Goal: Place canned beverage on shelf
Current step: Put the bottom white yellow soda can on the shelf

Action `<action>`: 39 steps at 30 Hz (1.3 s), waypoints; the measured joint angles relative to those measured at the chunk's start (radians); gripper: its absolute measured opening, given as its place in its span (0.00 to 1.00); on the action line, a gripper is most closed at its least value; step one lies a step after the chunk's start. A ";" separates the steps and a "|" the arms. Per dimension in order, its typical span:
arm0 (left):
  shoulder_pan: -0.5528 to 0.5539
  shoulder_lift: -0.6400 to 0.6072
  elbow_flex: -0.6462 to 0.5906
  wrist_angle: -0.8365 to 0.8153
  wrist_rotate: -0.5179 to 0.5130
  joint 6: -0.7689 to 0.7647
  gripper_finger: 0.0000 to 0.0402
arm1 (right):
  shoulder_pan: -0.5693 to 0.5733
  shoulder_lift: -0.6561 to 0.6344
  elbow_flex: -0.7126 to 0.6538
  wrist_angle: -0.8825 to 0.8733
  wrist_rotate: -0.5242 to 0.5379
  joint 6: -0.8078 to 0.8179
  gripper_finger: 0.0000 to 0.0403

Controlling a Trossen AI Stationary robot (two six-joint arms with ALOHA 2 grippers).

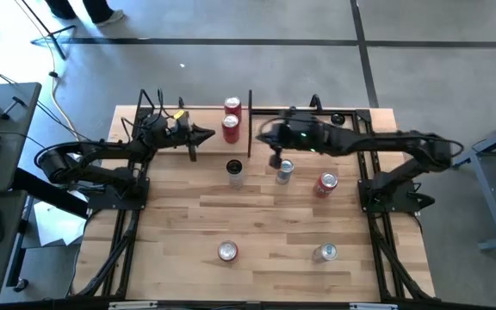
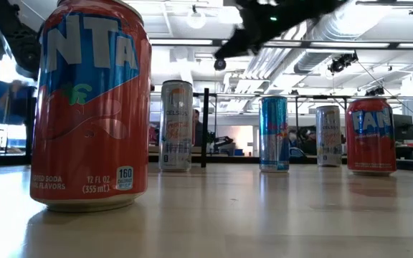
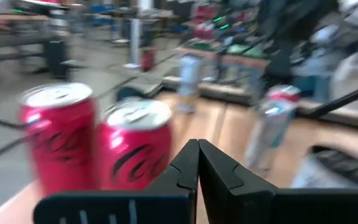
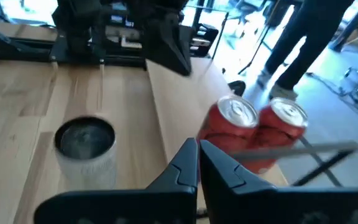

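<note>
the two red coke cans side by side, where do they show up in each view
High view: the two red cans stand at the table's far edge, on the shelf, just left of a black upright rod.
Low view: I cannot pick them out.
Left wrist view: at left, close by.
Right wrist view: right of centre.
Shared landmark: the dark-topped can stands out on the table in the high and right wrist views.

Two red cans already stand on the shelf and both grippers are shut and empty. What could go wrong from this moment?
1. The left gripper, shut, sits close beside the two red cans on the shelf; a sideways sweep might topple them.
2. The right gripper hangs next to the slim can; descending while shut, it could knock that can over rather than grasp it.
</note>
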 joint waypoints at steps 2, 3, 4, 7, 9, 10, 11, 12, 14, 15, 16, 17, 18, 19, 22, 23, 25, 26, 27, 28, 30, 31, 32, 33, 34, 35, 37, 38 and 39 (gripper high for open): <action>-0.013 -0.004 0.020 -0.003 0.089 -0.020 0.00 | 0.001 -0.063 -0.080 0.053 0.017 0.000 0.00; -0.028 -0.008 0.029 -0.006 0.121 -0.020 0.00 | 0.001 -0.092 -0.117 0.076 0.020 0.000 0.00; -0.045 -0.011 0.035 -0.011 0.135 -0.020 0.00 | 0.001 -0.118 -0.151 0.099 0.020 0.000 0.00; -0.099 -0.033 0.042 -0.043 0.137 -0.014 0.02 | -0.007 -0.183 -0.229 0.141 0.023 0.000 0.00; -0.139 -0.058 0.046 -0.107 0.119 -0.014 0.07 | -0.015 -0.217 -0.266 0.155 0.023 -0.004 0.00; -0.159 -0.073 0.051 -0.156 0.096 -0.013 0.11 | -0.021 -0.231 -0.280 0.154 0.023 -0.007 0.00; -0.178 -0.092 0.055 -0.211 0.066 -0.013 0.15 | -0.027 -0.242 -0.291 0.154 0.023 -0.008 0.00; -0.198 -0.110 0.057 -0.263 0.029 -0.012 0.19 | -0.031 -0.250 -0.299 0.155 0.023 -0.011 0.00; -0.237 -0.143 0.060 -0.347 -0.045 -0.012 0.28 | -0.041 -0.263 -0.309 0.153 0.022 -0.022 0.00; -0.258 -0.158 0.060 -0.377 -0.076 -0.012 0.33 | -0.044 -0.264 -0.311 0.155 0.022 -0.026 0.00; -0.282 -0.172 0.060 -0.394 -0.100 -0.012 0.38 | -0.048 -0.264 -0.312 0.156 0.021 -0.033 0.00; -0.306 -0.183 0.060 -0.404 -0.120 -0.014 0.43 | -0.052 -0.264 -0.313 0.154 0.020 -0.037 0.00; -0.332 -0.191 0.061 -0.410 -0.145 -0.020 0.47 | -0.053 -0.264 -0.313 0.153 0.019 -0.040 0.00; -0.358 -0.198 0.061 -0.414 -0.169 -0.028 0.51 | -0.054 -0.262 -0.313 0.155 0.017 -0.042 0.00; -0.430 -0.213 0.061 -0.410 -0.282 -0.063 0.62 | -0.054 -0.261 -0.313 0.154 0.002 -0.045 0.00; -0.453 -0.213 0.062 -0.411 -0.327 -0.071 0.66 | -0.054 -0.261 -0.313 0.154 -0.003 -0.046 0.00; -0.490 -0.212 0.062 -0.423 -0.417 -0.091 0.71 | -0.054 -0.261 -0.313 0.154 -0.008 -0.046 0.00; -0.507 -0.211 0.062 -0.429 -0.458 -0.096 0.73 | -0.054 -0.261 -0.313 0.154 -0.008 -0.046 0.00; -0.522 -0.206 0.062 -0.436 -0.494 -0.098 0.74 | -0.054 -0.261 -0.313 0.154 -0.008 -0.046 0.00; -0.534 -0.204 0.062 -0.449 -0.524 -0.097 0.76 | -0.054 -0.261 -0.313 0.154 -0.008 -0.046 0.00; -0.555 -0.195 0.061 -0.449 -0.553 -0.093 0.77 | -0.054 -0.261 -0.313 0.154 -0.008 -0.046 0.00; -0.565 -0.191 0.061 -0.444 -0.552 -0.093 0.78 | -0.054 -0.261 -0.313 0.154 -0.008 -0.046 0.00; -0.575 -0.186 0.061 -0.437 -0.549 -0.093 0.78 | -0.054 -0.261 -0.313 0.154 -0.008 -0.046 0.00; -0.584 -0.181 0.061 -0.432 -0.549 -0.093 0.78 | -0.054 -0.261 -0.313 0.154 -0.008 -0.046 0.00; -0.592 -0.175 0.061 -0.431 -0.550 -0.093 0.78 | -0.054 -0.261 -0.313 0.154 -0.008 -0.046 0.00; -0.598 -0.166 0.061 -0.428 -0.552 -0.093 0.78 | -0.054 -0.261 -0.313 0.154 -0.008 -0.046 0.00; -0.602 -0.144 0.061 -0.427 -0.557 -0.100 0.78 | -0.054 -0.261 -0.313 0.154 -0.008 -0.052 0.00; -0.602 -0.131 0.061 -0.421 -0.565 -0.102 0.78 | -0.054 -0.261 -0.313 0.154 -0.008 -0.053 0.00; -0.602 -0.119 0.061 -0.413 -0.572 -0.105 0.78 | -0.054 -0.261 -0.313 0.154 -0.008 -0.053 0.00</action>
